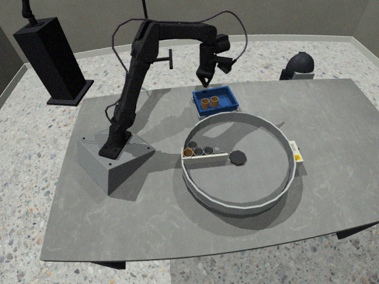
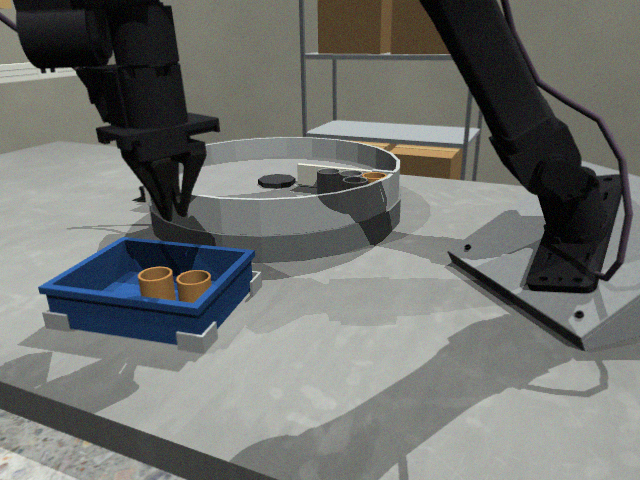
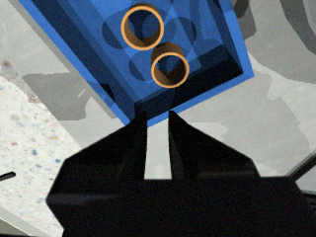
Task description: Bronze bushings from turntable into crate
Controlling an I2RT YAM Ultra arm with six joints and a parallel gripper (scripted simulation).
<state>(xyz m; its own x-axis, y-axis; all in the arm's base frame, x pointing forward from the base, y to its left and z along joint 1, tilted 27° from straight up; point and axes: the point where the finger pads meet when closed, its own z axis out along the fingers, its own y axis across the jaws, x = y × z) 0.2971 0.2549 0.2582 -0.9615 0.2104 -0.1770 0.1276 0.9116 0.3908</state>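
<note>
Top view, left to right: the remaining bronze bushing stood upright on the turntable, between rim and divider, steel bushings beside it. It lay below and slightly left of the gripper, which hung empty, fingers narrowly parted, above the crate's edge; two bronze bushings stood inside the crate.

Blk pedestal on floor, back L in top view. Dk rounded obj. beyond far edge of gray counter. Exterior view: metal shelf unit at back; brn boxes on upper shelf, more brn boxes below lower one.
</note>
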